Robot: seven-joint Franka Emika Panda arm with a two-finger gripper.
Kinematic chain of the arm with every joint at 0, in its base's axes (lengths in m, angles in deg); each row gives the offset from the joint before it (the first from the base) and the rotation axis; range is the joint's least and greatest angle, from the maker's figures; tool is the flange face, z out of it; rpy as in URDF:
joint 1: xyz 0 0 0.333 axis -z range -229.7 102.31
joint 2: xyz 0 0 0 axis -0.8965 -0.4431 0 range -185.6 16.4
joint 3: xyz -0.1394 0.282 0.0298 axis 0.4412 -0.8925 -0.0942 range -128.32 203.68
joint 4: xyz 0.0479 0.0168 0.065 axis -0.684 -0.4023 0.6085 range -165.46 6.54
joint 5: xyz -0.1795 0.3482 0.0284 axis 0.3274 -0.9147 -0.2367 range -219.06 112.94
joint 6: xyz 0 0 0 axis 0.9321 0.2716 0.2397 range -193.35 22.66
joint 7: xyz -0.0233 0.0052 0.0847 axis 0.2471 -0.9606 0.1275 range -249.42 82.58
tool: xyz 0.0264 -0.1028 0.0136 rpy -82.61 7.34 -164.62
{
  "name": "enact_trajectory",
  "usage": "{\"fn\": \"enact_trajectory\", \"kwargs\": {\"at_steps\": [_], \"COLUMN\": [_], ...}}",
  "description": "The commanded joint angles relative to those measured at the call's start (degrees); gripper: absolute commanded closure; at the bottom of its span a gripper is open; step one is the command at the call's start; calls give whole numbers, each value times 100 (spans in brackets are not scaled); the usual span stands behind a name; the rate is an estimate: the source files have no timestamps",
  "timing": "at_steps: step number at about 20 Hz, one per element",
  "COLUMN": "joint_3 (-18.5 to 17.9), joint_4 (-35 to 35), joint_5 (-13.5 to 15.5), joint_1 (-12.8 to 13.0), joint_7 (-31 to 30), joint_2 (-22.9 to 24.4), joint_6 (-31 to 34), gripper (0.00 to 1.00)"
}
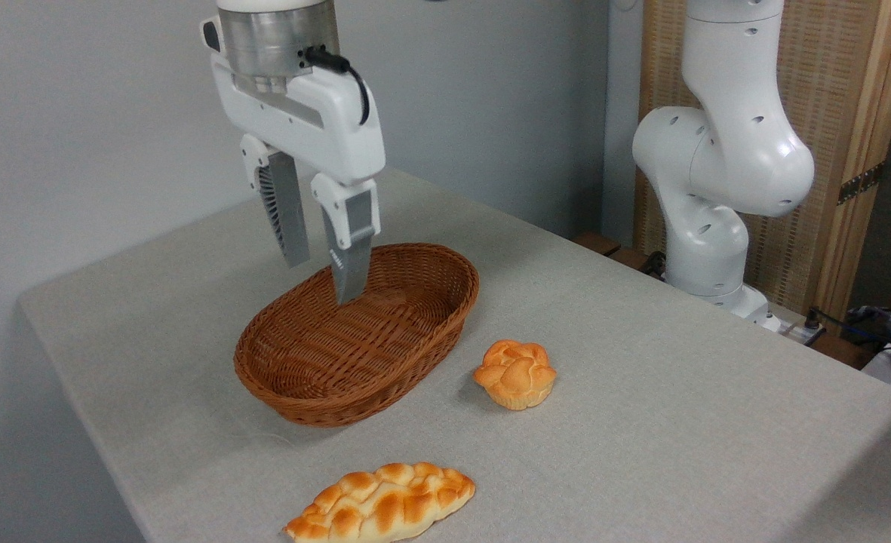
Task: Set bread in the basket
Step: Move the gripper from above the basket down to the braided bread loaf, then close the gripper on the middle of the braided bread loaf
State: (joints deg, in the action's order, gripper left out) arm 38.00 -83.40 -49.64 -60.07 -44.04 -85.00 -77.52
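Note:
The bread [381,504], a long braided golden loaf, lies flat on the table near the front edge. The basket [305,381], oval brown wicker, sits empty at the table's middle left. My gripper [323,280] hangs above the basket's far end, pointing down. It is open, with nothing between its two grey fingers [351,256]. The loaf is well in front of the gripper, on the near side of the basket.
A small round muffin-shaped bun [515,373] rests just right of the basket. The arm's white base [717,173] stands at the table's back right edge. The grey table [679,407] has bare cloth on its right half.

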Motion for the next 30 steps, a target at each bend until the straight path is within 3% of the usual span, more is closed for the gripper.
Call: {"fn": "enact_trajectory", "kwargs": {"at_steps": [1, 3, 7, 14, 18, 30], "joint_3": [-278, -313, -401, -752, -761, -673], "joint_4": [-291, -423, -590, -888, -1073, -1337], "joint_5": [54, 45, 45, 45, 54, 45], "joint_1": [33, -10, -143, -186, -336, -336], "joint_7": [596, 1236, 1958, 2679, 2812, 2847], "joint_2": [-4, -65, -144, -496, -724, -1120], "joint_6": [-374, -452, -821, -1744, -2051, -2325], "gripper": [0, 0, 0, 0, 0, 0]}}
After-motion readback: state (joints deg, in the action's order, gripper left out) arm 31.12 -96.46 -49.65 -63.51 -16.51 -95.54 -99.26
